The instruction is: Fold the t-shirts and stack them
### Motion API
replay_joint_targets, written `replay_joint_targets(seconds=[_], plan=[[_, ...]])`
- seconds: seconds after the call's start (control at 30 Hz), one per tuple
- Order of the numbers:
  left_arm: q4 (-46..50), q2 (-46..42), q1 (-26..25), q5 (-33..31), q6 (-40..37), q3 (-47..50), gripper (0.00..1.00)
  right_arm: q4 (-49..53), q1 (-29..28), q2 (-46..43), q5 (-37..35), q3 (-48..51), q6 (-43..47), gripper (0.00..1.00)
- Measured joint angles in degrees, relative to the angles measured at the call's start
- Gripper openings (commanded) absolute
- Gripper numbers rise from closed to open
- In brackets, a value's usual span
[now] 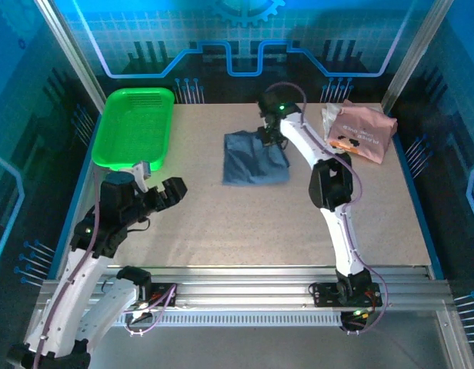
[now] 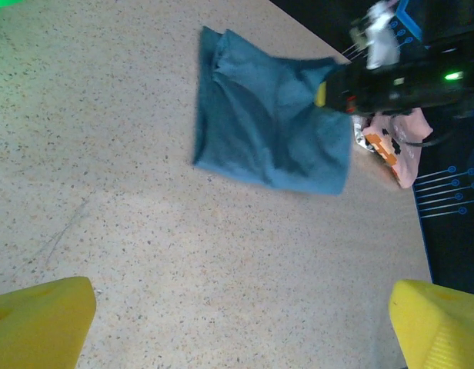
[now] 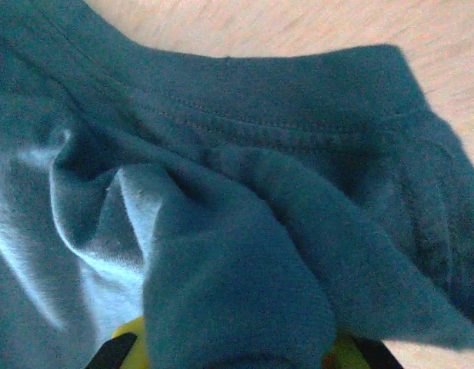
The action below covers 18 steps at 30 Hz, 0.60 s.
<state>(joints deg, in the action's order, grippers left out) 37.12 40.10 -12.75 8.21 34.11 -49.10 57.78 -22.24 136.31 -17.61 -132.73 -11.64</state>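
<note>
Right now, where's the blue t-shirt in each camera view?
Top external: blue t-shirt near centre, left of pink t-shirt.
Left wrist: blue t-shirt upper middle.
Right wrist: blue t-shirt close up, bunched in the gripper.
Shared landmark: right gripper, shut on its far right corner.

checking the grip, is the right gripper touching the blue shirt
Touching. The right wrist view shows the blue shirt bunched up between the two yellow fingertips of the right gripper, which is shut on the cloth.
</note>
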Motion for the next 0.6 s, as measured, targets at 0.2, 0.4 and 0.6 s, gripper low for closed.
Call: replay_joint_targets(seconds=[0.2,0.4,0.6], plan=[[-3.4,4.6,0.0,0.9,-0.3,0.0,0.99,-0.5,6.9,-4.5,-5.0,-4.2,5.4,0.00],[-6.0,6.8,0.0,1.6,-0.9,0.0,0.99,-0.7,12.8,-4.5,-6.4,-6.6,7.9,0.00],[-6.6,7.3,0.0,1.7,-1.3,0.3,0.99,-0.8,16.1,-4.5,-5.6,-10.3,8.7,0.00]])
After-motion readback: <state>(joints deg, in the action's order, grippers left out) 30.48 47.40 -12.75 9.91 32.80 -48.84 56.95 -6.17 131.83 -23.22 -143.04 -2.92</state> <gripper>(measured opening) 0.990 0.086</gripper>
